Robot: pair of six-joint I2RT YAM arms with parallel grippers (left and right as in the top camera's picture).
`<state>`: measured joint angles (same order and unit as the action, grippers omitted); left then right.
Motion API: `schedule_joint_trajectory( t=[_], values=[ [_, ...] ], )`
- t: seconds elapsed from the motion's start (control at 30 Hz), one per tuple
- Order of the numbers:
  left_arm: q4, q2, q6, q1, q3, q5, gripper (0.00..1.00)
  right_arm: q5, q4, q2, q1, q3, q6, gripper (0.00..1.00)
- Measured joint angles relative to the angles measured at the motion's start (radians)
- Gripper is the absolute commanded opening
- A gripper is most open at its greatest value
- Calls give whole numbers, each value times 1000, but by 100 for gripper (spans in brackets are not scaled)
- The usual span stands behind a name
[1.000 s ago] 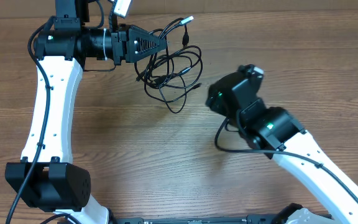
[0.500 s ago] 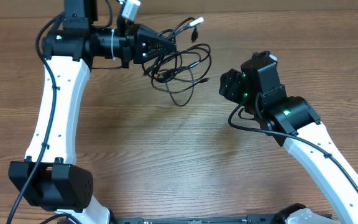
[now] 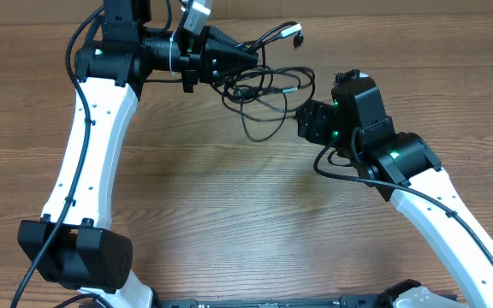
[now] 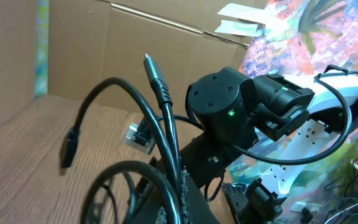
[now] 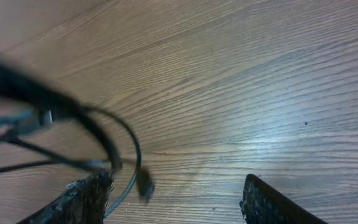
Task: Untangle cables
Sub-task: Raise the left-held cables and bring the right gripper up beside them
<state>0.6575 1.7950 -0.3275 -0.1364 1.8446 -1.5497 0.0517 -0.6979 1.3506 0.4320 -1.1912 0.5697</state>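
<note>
The cables (image 3: 268,90) are a tangle of thin black cords hanging off the table, with my left gripper (image 3: 245,62) shut on the bundle's left side. A silver-tipped plug (image 3: 296,32) sticks out at the top right. In the left wrist view the cords (image 4: 166,130) rise from between the jaws, one plug tip (image 4: 149,62) pointing up. My right gripper (image 3: 309,122) stands open just right of the tangle. In the right wrist view a loop (image 5: 114,140) and a small plug (image 5: 145,184) hang beside the left finger (image 5: 86,199); the plug is between the fingers.
The wooden table (image 3: 229,197) stretches below the tangle. A cardboard wall (image 4: 73,43) stands along the back edge. The left arm's base (image 3: 75,257) sits at the front left and the right arm's white link (image 3: 452,231) at the front right.
My left gripper has carried the bundle to the right. The right gripper has moved towards the back and now sits close to the tangle's right side.
</note>
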Motion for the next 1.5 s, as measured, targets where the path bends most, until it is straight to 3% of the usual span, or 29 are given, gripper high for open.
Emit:
schedule_joint_trajectory(
  t=[0.3, 0.53, 0.73, 0.97, 1.1, 1.33, 1.5],
  values=[
    [0, 0, -12, 0, 0, 0, 4, 24, 1, 0, 0, 0, -6, 68],
    [-1, 0, -13, 0, 0, 0, 4, 167, 1, 0, -1, 0, -13, 62],
    [-1, 0, -13, 0, 0, 0, 5, 267, 2, 0, -48, 0, -5, 63],
    [-45, 0, 23, 0, 0, -1, 4, 169, 47, 23, -167, 0, -95, 66],
    [-249, 0, 209, 0, 0, -3, 5, -75, 122, 58, -214, 0, -251, 70],
    [-809, 0, 837, 0, 3, 9, 5, -473, 210, 105, -229, 1, -441, 70],
    [-938, -5, 1175, 7, 4, 49, 4, -662, 271, 117, -229, 1, -516, 69]
  ],
)
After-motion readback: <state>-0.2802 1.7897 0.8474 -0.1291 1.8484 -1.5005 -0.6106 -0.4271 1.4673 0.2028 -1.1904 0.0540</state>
